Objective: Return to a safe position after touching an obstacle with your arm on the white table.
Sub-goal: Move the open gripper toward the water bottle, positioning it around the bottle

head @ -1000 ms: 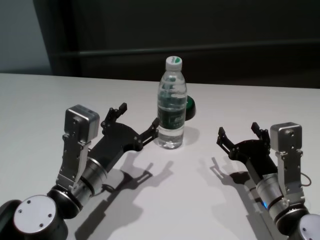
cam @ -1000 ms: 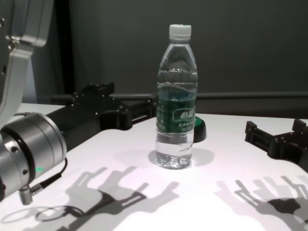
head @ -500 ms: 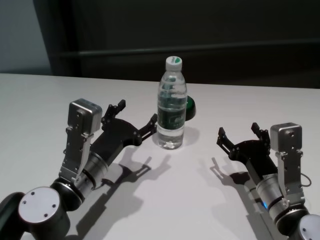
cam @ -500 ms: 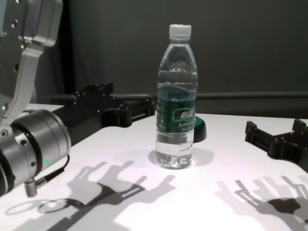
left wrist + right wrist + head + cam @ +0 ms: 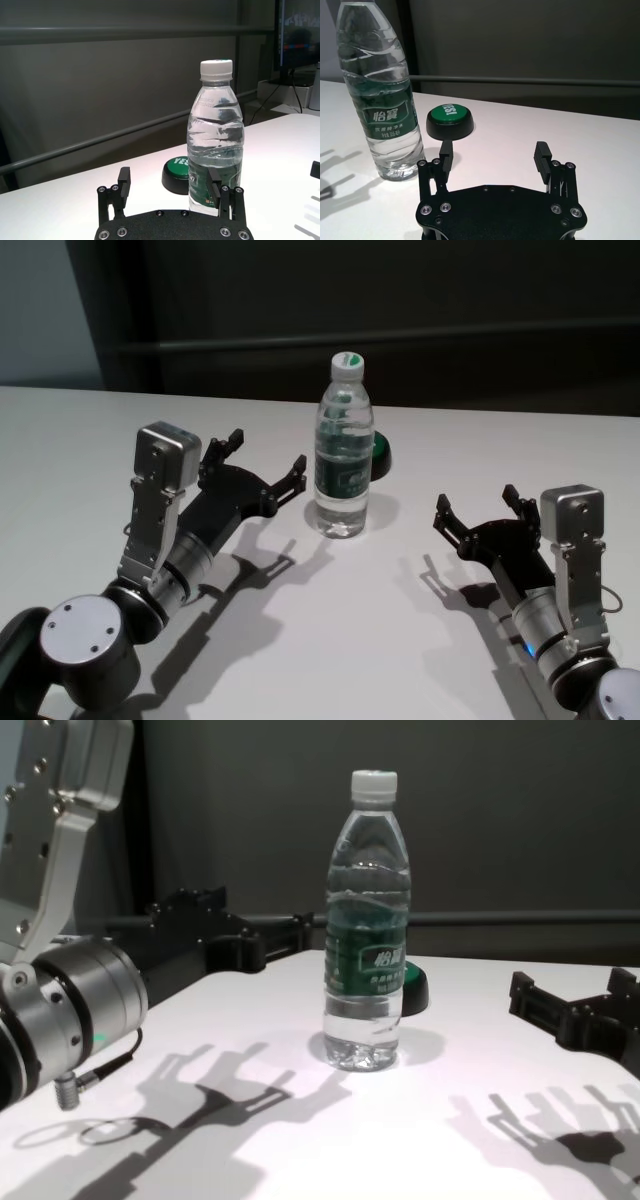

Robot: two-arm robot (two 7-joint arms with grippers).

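Note:
The obstacle [image 5: 345,455], a clear water bottle with a white cap and dark green label, stands upright on the white table [image 5: 80,440]. My left gripper [image 5: 266,452] hovers just left of it, open and holding nothing. Its nearer fingertip [image 5: 297,464] sits a small gap away from the bottle's side. In the left wrist view the bottle [image 5: 216,135] rises just beyond one finger [image 5: 214,182]. My right gripper [image 5: 476,502] rests low over the table to the bottle's right, open and well apart from it. The chest view shows the bottle [image 5: 368,920] between both arms.
A low round green-and-black button [image 5: 450,120] sits on the table just behind the bottle, toward its right. A dark wall with a horizontal rail [image 5: 450,335] runs behind the table's far edge. Arm shadows fall on the tabletop [image 5: 300,1140].
My left gripper has drawn back and to the left, away from the bottle, opening a gap where its fingertip was at the bottle's side. The bottle and my right arm have not moved.

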